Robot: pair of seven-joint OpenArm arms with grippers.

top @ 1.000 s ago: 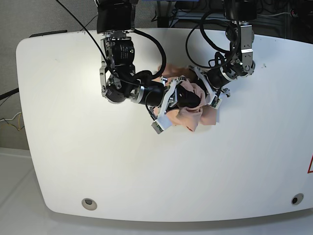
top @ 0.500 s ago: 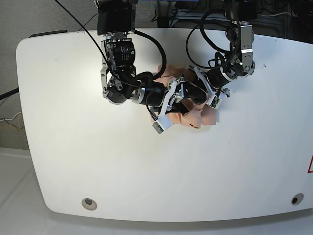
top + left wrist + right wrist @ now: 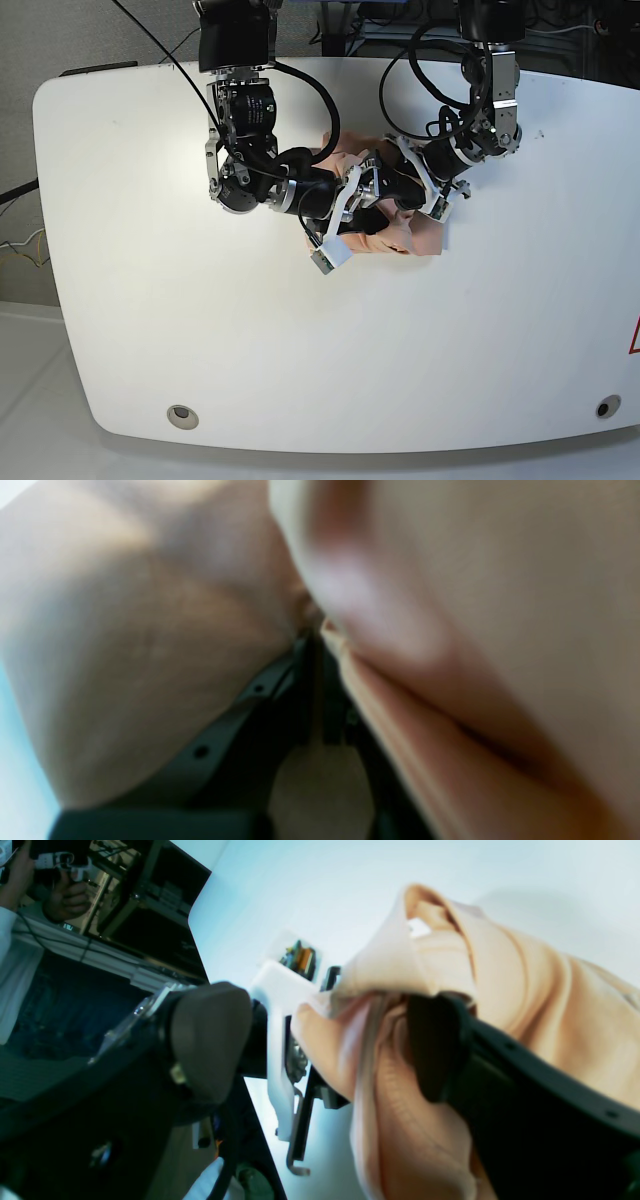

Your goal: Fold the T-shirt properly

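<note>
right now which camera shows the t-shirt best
The right wrist view: the T-shirt is sharp there, bunched in folds in front of the open right hand. The base view shows only a small crumpled patch between the arms. The left wrist view is blurred peach cloth.

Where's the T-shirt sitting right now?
Base view: the T-shirt lies bunched on the white table, upper centre, between the left gripper and right gripper.

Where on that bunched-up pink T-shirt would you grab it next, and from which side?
Probably the loose lower edge of the T-shirt, coming from the table's near, open side. The shirt is crumpled into a small heap between both arms, and that edge is the only part lying bare. The right gripper stands open, so it is free to reach; the left gripper is buried in cloth.
</note>
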